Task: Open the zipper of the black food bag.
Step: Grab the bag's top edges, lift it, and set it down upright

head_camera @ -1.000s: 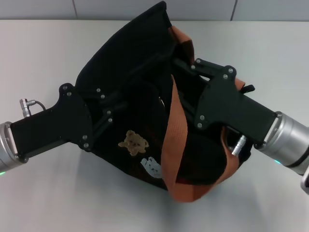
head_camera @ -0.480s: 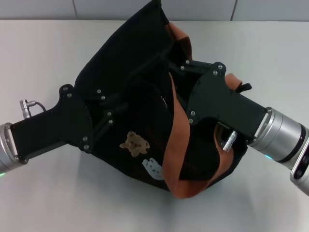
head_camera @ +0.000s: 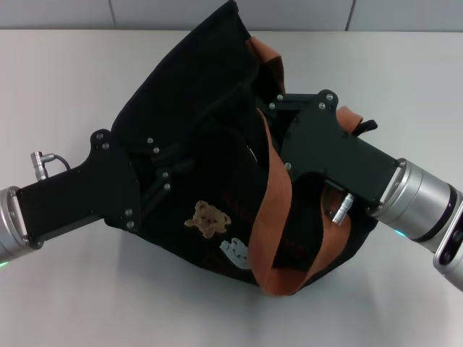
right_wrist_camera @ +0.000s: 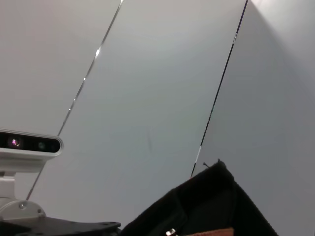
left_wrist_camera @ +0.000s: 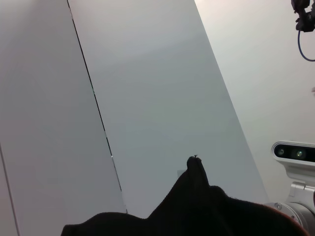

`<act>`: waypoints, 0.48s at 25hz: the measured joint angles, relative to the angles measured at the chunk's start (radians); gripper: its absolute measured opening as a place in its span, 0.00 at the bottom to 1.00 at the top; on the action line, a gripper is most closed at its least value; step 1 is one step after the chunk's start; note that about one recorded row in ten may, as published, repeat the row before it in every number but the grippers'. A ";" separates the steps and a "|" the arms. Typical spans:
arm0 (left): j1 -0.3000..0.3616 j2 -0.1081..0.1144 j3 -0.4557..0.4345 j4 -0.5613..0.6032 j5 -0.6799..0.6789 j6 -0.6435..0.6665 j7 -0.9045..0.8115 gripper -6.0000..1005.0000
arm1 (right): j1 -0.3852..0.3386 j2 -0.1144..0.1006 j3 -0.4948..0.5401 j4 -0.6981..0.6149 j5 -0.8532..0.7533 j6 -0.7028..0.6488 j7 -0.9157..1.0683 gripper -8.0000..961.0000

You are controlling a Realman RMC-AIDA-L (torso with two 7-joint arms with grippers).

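White table [head_camera: 65, 79], grey wall behind. Black food bag [head_camera: 195, 116] sits mid-table, tipped. Left claw [head_camera: 170, 170] braces the bag's side, likely anchoring it; right claw [head_camera: 271, 119] reaches its top for the zipper, which is hidden. Left claw's nearly closed on the fabric; right claw's closing.

Black food bag [head_camera: 195, 108]: plain black fabric. Handles [head_camera: 271, 217]: orange-brown webbing. Bear patch [head_camera: 206, 218]: tan. Second patch [head_camera: 236, 252]: pale grey. Left gripper [head_camera: 170, 170] and right gripper [head_camera: 271, 116]: black housings with silver screws. Table [head_camera: 65, 87]: plain off-white.
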 joint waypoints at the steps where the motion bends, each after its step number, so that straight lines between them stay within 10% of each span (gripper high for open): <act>1: 0.001 0.000 0.000 0.000 -0.001 0.003 0.002 0.10 | -0.003 0.000 0.005 0.000 0.000 0.001 0.000 0.13; 12: 0.006 0.003 -0.009 0.000 -0.005 0.008 0.011 0.10 | -0.021 0.000 0.022 0.000 0.000 0.006 0.002 0.03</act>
